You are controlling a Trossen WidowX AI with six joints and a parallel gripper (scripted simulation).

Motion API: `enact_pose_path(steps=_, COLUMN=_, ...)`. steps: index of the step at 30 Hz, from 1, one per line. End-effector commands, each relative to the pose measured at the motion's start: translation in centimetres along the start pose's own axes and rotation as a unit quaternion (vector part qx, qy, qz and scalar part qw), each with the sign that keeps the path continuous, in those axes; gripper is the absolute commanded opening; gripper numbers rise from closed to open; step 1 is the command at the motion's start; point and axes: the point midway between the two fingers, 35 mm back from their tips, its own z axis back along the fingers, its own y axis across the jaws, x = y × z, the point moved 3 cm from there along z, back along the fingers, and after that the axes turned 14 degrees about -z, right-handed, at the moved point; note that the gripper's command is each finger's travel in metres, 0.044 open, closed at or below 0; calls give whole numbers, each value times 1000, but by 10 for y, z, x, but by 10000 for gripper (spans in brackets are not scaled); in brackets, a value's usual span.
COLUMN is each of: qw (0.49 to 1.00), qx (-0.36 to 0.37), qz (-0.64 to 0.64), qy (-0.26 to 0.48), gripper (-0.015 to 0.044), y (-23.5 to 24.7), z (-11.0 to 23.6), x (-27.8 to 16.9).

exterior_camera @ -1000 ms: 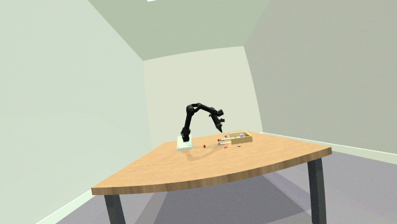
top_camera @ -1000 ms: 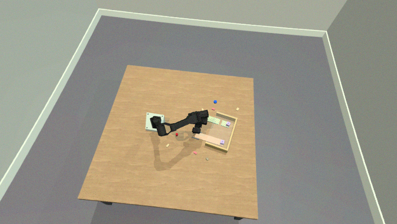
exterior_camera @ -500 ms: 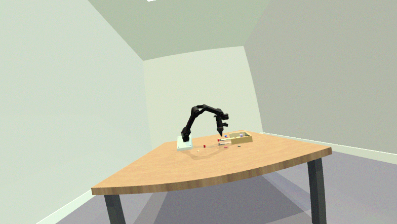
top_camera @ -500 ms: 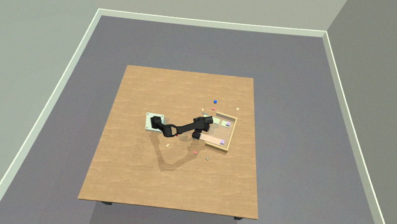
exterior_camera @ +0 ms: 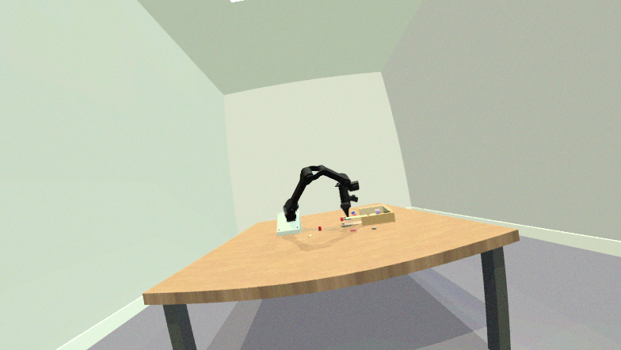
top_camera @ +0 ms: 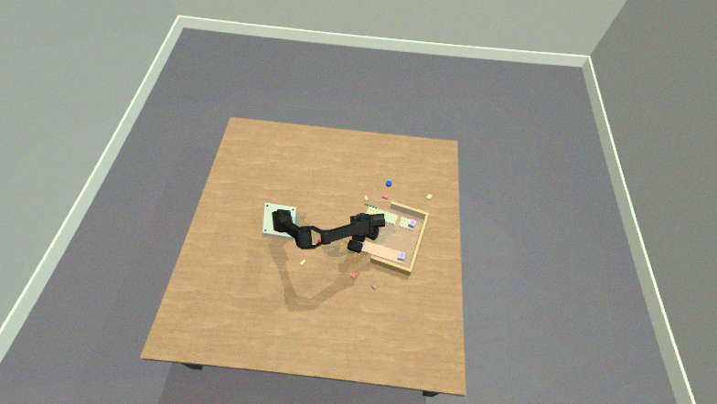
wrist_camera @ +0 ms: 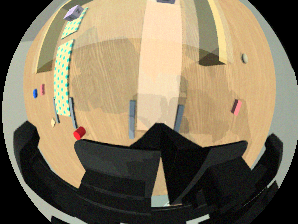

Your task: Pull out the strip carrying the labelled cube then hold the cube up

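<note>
- Your pincer [top_camera: 356, 245] [exterior_camera: 347, 215] [wrist_camera: 158, 127] is fully closed, its fingertips together with nothing gripped between them.
- It points down above the near end of the peach strip [top_camera: 381, 250] [wrist_camera: 160, 75]; you can't tell from these views whether the tips touch it.
- That strip shows as one unbroken length in front of you, running from the pincer into the open-sided wooden tray [top_camera: 419, 243] [exterior_camera: 378, 218] [wrist_camera: 215, 30].
- The purple cube on the peach strip [top_camera: 401, 256] [wrist_camera: 165, 1] sits at its far end, inside the tray. It has a dark mark on top, too small for you to read.
- Two blue-grey bars [wrist_camera: 132, 119] [wrist_camera: 179, 119] flank the strip's near end, one on each side.
- Your other strip is dotted and split: a long piece [top_camera: 382, 215] [wrist_camera: 63, 75] and a short piece [top_camera: 406, 223] [wrist_camera: 75, 24], with a gap between.
- The second purple cube [top_camera: 412, 223] [wrist_camera: 73, 12] is at the short piece, also in the tray.
- You have a red knob [wrist_camera: 79, 133] near the long piece's near end.
- Outside the tray, you can see a blue disc [top_camera: 388, 183] [wrist_camera: 35, 93], a pink block [top_camera: 352, 275] [wrist_camera: 236, 107] and a grey pebble [top_camera: 374, 287] [wrist_camera: 244, 58] on the table [top_camera: 281, 321] [exterior_camera: 278, 264].
</note>
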Motion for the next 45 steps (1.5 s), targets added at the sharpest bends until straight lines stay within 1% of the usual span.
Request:
enact_pose_path(steps=1, qw=1000, qx=-2, qz=3, qy=0, gripper=0, y=0, z=-7, x=0)
enact_pose_path(steps=23, qw=1000, qx=-4, qz=3, qy=0, gripper=0, y=-1, z=-43, x=-2)
enact_pose_path(steps=45, qw=1000, qx=-4, qz=3, qy=0, gripper=0, y=-1, z=-44, x=-2)
